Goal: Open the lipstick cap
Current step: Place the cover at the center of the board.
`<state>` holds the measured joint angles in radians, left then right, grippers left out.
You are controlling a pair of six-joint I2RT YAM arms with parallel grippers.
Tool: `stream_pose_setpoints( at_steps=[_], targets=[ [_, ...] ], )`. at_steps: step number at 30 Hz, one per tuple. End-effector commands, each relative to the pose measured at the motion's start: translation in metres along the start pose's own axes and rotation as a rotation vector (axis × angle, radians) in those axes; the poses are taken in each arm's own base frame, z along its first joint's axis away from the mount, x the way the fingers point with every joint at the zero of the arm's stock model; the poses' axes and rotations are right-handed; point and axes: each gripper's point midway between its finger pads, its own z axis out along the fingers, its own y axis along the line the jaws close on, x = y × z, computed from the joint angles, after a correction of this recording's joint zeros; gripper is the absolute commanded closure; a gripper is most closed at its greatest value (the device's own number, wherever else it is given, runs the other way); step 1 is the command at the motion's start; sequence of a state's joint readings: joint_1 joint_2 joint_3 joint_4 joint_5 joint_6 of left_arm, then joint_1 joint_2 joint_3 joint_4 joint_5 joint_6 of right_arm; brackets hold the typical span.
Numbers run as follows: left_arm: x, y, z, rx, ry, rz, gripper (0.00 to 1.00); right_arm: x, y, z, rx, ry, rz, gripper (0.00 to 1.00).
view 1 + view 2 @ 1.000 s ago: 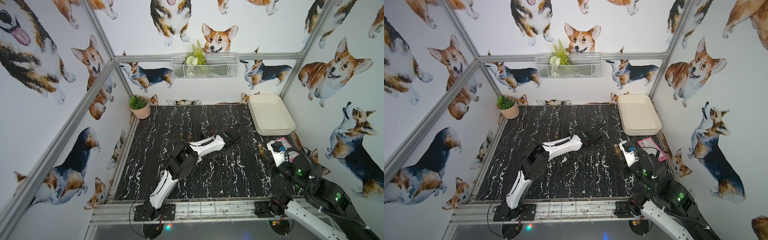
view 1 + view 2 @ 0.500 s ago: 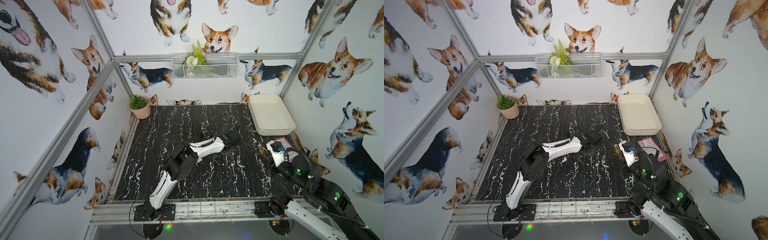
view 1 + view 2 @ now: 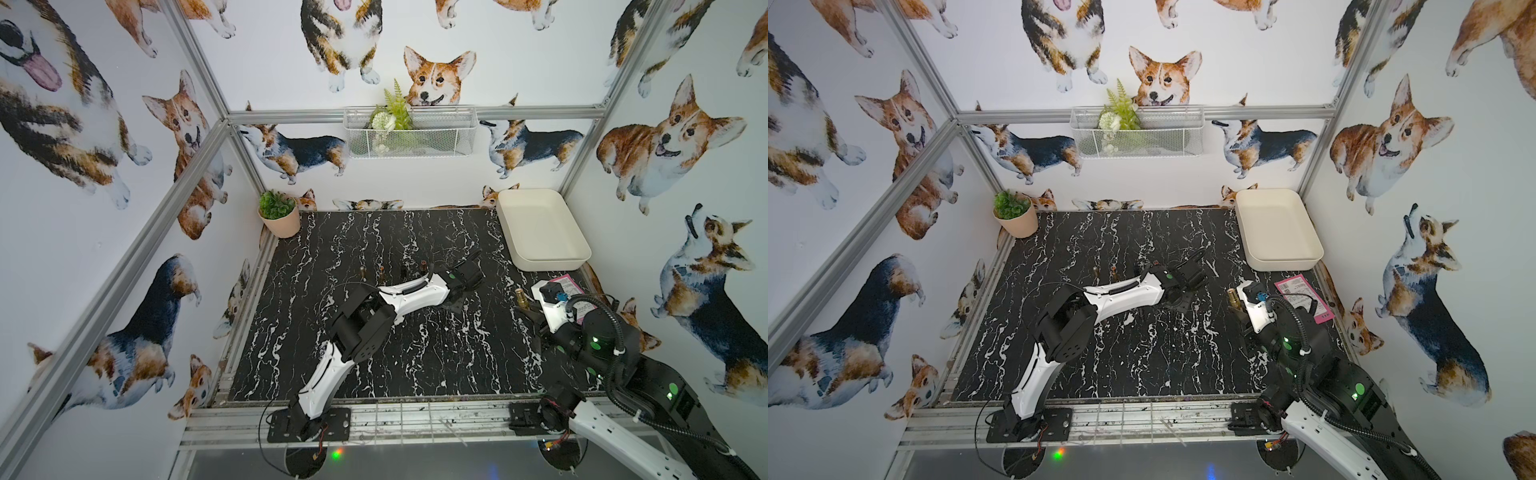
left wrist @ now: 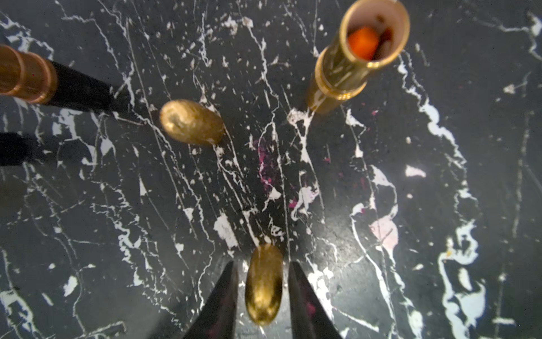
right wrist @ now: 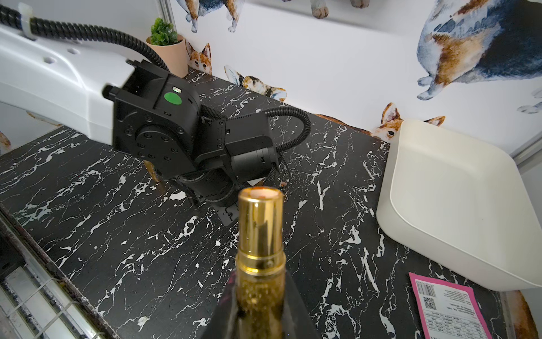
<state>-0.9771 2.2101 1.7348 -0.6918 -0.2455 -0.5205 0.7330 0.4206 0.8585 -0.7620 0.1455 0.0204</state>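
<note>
- Clamps the lipstick (image 5: pixel 260 234) upright in the right hand (image 5: pixel 261 299), closed tight around its lower barrel, over the right part of the desk (image 3: pixel 415 365), about midway between front and back. Shows a bare open rim on top, no cap.
- Has just spread the left hand (image 4: pixel 262 270) at mid-desk: pinched narrow a second ago, now slightly apart, with a thin gap on each side of the gold cap (image 4: pixel 263 290) standing between the fingers (image 4: pixel 217 308).
- Reads as the cap pulled off, set down and let go, so the opening itself looks done. Leaves only lifting the left hand away.
- Calls for a straight rise there: a free-standing cap, easy to tip with 1 brushed finger.
- Crowds the patch just beyond with a 2nd gold cap (image 4: pixel 190 121), an uncapped lipstick (image 4: pixel 352 64) showing an orange stick, a black-and-copper tube (image 4: pixel 44 79) and pink smears (image 4: pixel 267 167) on the surface. Risks a knock on any sideways drift.
- Keeps a pink label card (image 3: pixel 566 284) flat by the right edge behind the right hand, a white tray (image 3: pixel 548 262) in the far right corner, a potted plant (image 3: pixel 278 216) in the far left corner, and a wire basket (image 3: pixel 409 133) on the back wall above, all well apart from both hands.
</note>
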Motion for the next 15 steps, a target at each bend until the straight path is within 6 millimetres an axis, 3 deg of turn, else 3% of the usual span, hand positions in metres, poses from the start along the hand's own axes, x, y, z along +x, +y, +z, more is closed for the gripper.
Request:
stream_pose_setpoints(
  at_steps=[1,8,11,15],
  targets=[
    [-0.001,0.004,-0.004,-0.021,-0.004,-0.018,0.62,-0.009,0.000,0.000,0.001,-0.038,-0.015,1.00],
    [-0.010,0.006,-0.020,-0.021,-0.030,-0.020,0.56,-0.009,-0.001,-0.002,0.006,-0.043,-0.015,1.00],
    [-0.025,0.006,-0.048,0.004,-0.058,-0.031,0.46,-0.009,-0.002,-0.002,0.009,-0.045,-0.016,1.00],
    [-0.043,0.010,-0.091,0.069,-0.067,-0.055,0.40,-0.009,-0.001,-0.001,0.008,-0.045,-0.017,1.00]
  ],
)
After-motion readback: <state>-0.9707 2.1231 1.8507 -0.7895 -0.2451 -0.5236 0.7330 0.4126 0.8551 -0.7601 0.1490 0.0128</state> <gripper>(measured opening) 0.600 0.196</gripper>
